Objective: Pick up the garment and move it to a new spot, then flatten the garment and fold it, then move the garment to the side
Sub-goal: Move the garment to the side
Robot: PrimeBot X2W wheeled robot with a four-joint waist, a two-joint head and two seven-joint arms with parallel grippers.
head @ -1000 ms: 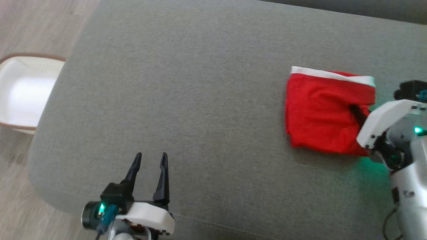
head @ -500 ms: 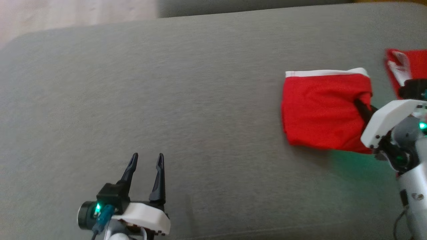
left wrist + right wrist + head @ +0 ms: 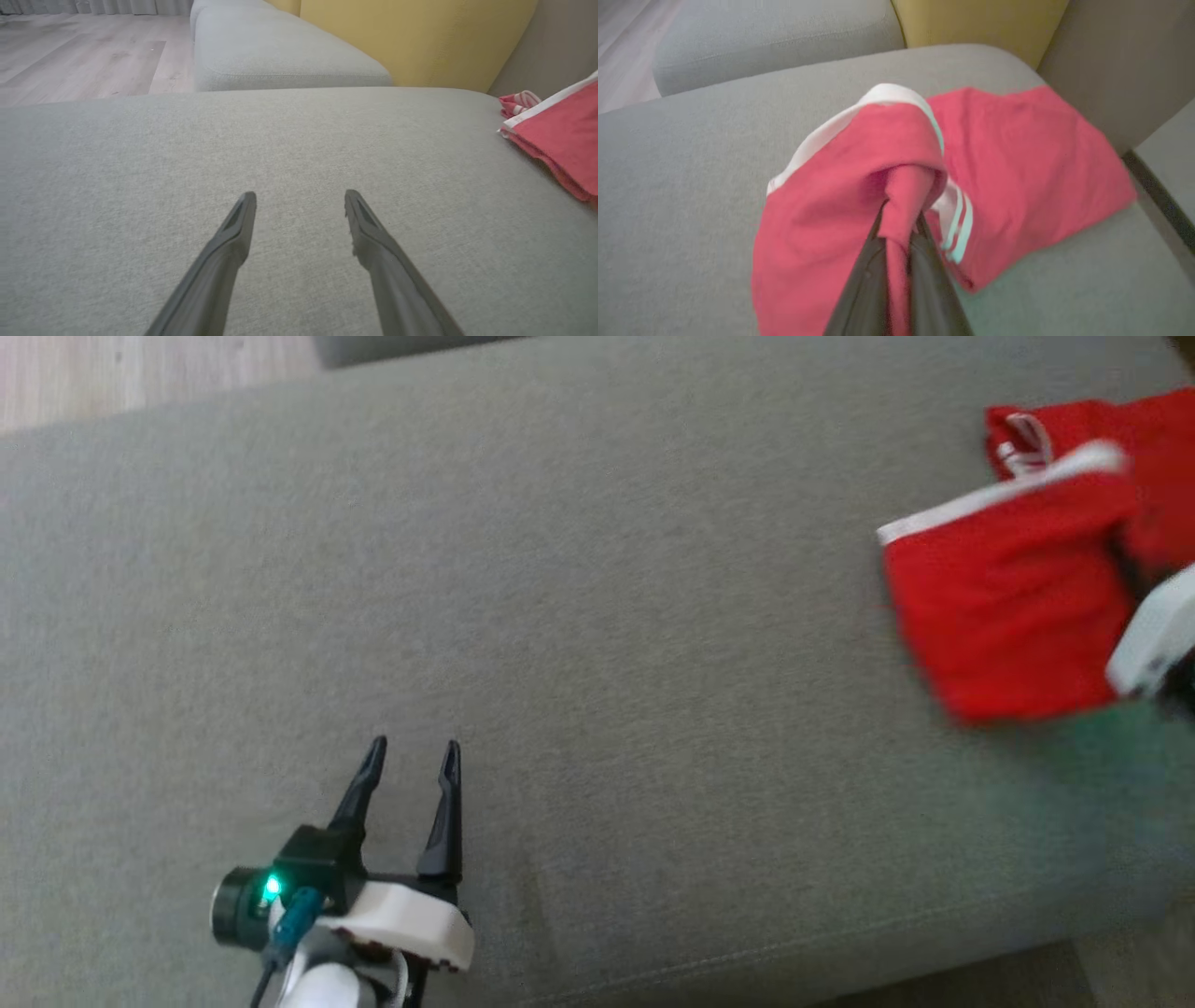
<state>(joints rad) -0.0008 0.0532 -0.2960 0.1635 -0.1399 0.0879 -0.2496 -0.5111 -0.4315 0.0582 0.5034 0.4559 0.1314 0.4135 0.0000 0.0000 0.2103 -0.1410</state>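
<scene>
While the right gripper [image 3: 900, 219] is clamping tight on a bunched fold of the red garment [image 3: 1008, 616] at the right end of the cushion [image 3: 579, 616], the left gripper [image 3: 409, 758] is hovering well apart to its left, fingers spread wide, holding nothing

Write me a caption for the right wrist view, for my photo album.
Right gripper pinching a fold of the red garment on a grey sofa cushion, another red cloth lying behind it.

Broad grey sofa seat [image 3: 597, 616], yellow back cushion [image 3: 416, 37] behind it, pale wooden floor [image 3: 84, 51] beyond.
</scene>
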